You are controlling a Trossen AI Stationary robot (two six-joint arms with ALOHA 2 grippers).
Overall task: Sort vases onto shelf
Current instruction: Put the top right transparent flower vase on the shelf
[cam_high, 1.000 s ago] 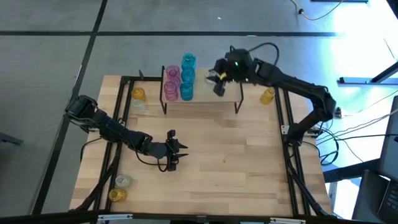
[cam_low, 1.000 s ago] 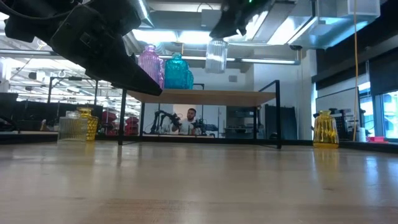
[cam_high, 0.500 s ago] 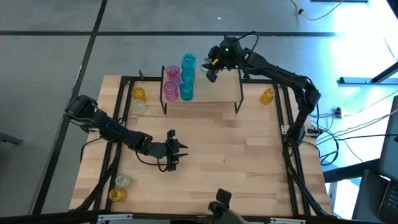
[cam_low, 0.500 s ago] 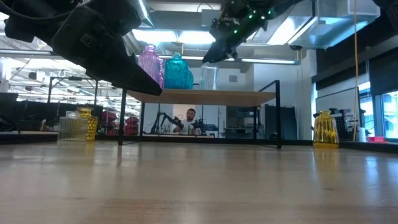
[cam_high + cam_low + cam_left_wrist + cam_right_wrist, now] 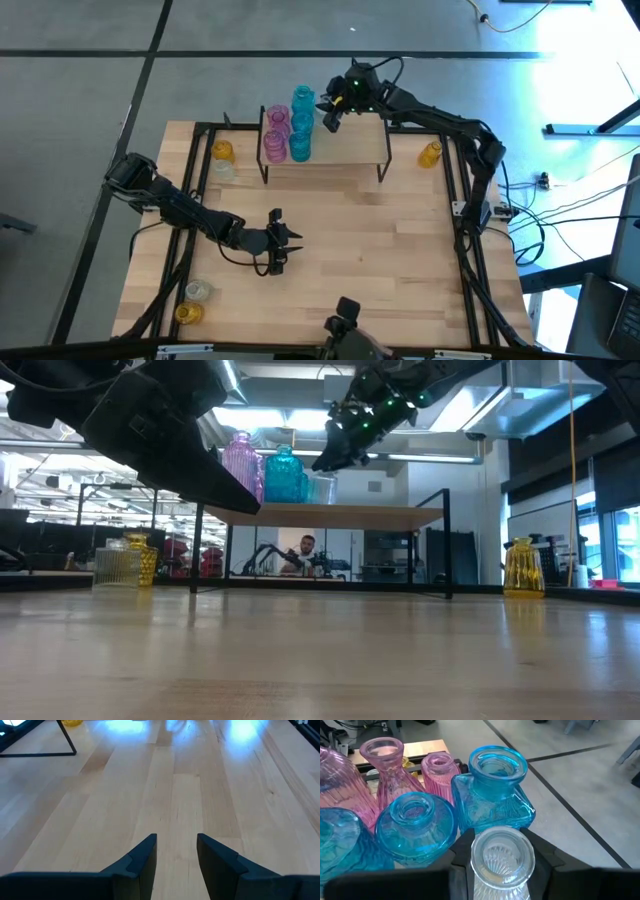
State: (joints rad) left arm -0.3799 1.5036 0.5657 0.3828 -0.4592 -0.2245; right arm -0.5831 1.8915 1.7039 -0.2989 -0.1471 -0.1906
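Clear vase (image 5: 322, 112): from above we see it at the shelf's (image 5: 355, 150) back edge beside the teal and pink vases (image 5: 288, 135), the right gripper (image 5: 327, 111) clamped on it. At desk (image 5: 320, 660) level it stands on the shelf board. Our left gripper (image 5: 176, 851) hangs over bare desk, fingers apart, empty. The right wrist view shows the clear vase between the fingers (image 5: 547, 857).

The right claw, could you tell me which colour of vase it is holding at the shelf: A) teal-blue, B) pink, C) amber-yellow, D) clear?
D: the right claw is closed around a clear ribbed vase, right beside the blue vases and pink vases already standing on the shelf.
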